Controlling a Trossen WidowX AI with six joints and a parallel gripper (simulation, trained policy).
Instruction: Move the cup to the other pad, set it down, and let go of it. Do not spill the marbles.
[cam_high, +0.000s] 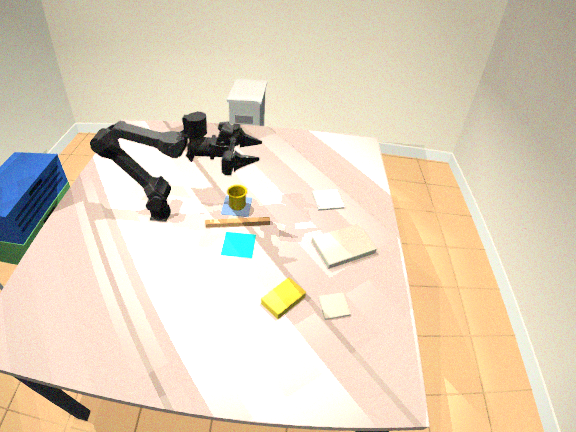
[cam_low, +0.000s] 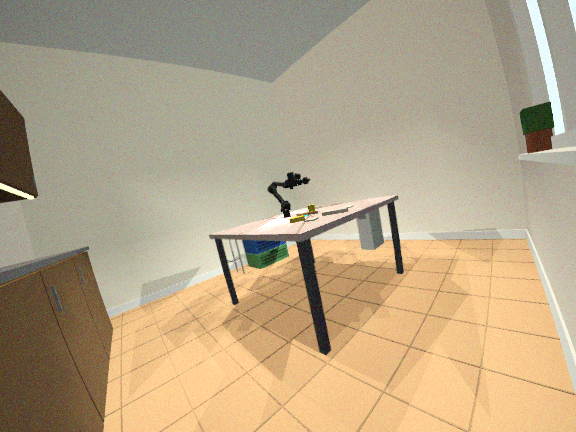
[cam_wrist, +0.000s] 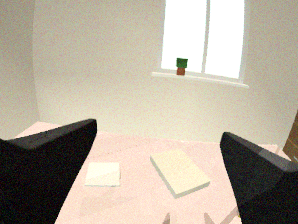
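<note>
A yellow cup (cam_high: 237, 198) (cam_low: 311, 208) stands upright on the blue pad (cam_high: 228, 209), its handle at the upper right. I cannot make out marbles inside it. A cyan pad (cam_high: 238, 245) lies nearer the front of the table, with a wooden bar (cam_high: 237, 222) lying between the two pads. My gripper (cam_high: 260, 151) (cam_low: 308, 180) (cam_wrist: 160, 133) is open and empty, raised well above the table. In the wrist view its fingers stand wide apart and the cup does not show.
A yellow block (cam_high: 283, 298) lies toward the front. A thick pale book-like slab (cam_high: 345, 245) (cam_wrist: 180, 172) lies on the right, with a thin white square (cam_high: 328, 199) (cam_wrist: 103, 174) behind it and a cream square (cam_high: 335, 306) in front.
</note>
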